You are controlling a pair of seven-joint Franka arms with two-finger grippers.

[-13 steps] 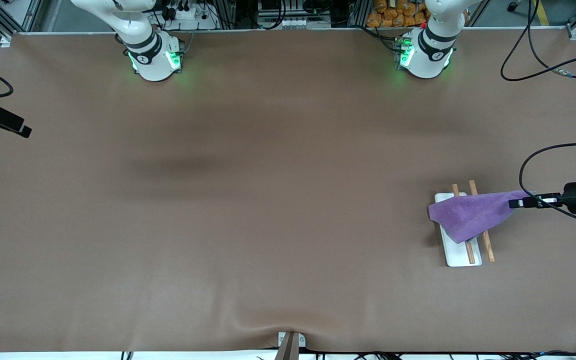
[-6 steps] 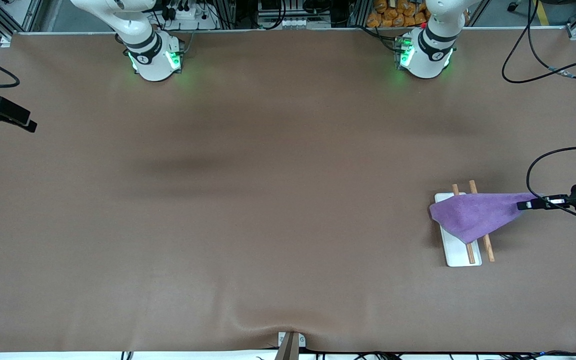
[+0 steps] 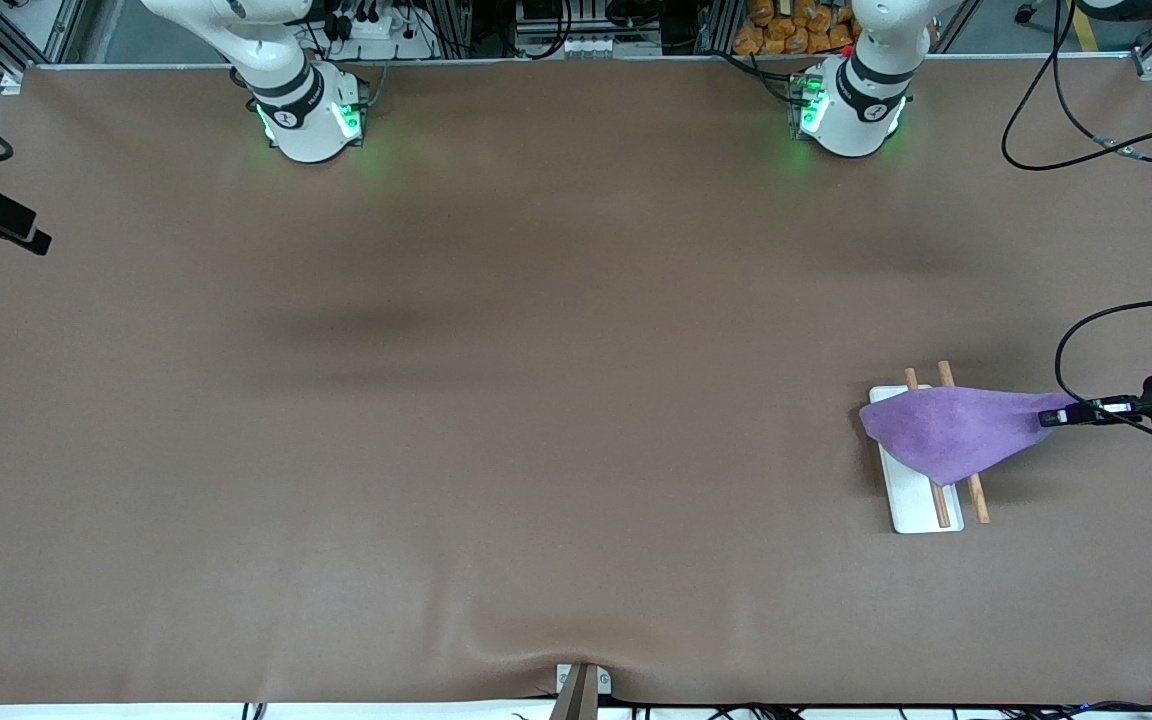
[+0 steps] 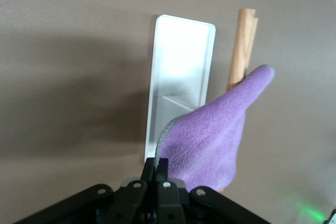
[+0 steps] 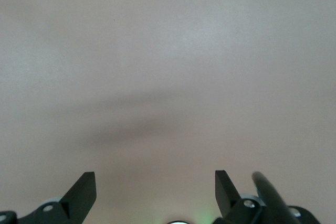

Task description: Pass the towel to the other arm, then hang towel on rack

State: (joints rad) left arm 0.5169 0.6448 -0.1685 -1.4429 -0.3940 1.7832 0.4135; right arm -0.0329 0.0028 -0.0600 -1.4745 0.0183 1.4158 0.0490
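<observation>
The purple towel (image 3: pixel 951 432) is draped across the two brown rods (image 3: pixel 977 497) of the rack, whose white base (image 3: pixel 921 508) rests on the table. My left gripper (image 3: pixel 1051 418) is shut on one corner of the towel, just off the rack toward the left arm's end of the table. The left wrist view shows the towel (image 4: pixel 215 135) with a grey edge running from the left gripper (image 4: pixel 161 164) over a rod (image 4: pixel 242 40), beside the rack base (image 4: pixel 181 56). My right gripper (image 3: pixel 36 242) waits open at the right arm's end of the table, where the right gripper (image 5: pixel 156 182) holds nothing.
The brown table mat (image 3: pixel 536 400) spreads wide between the arm bases. A black cable (image 3: pixel 1086 335) loops above the left gripper. A small bracket (image 3: pixel 581 685) sits at the table edge nearest the camera.
The left gripper has drawn the towel corner a little toward the left arm's end of the table, stretching the cloth over the rods. The right gripper shifted slightly at its edge.
</observation>
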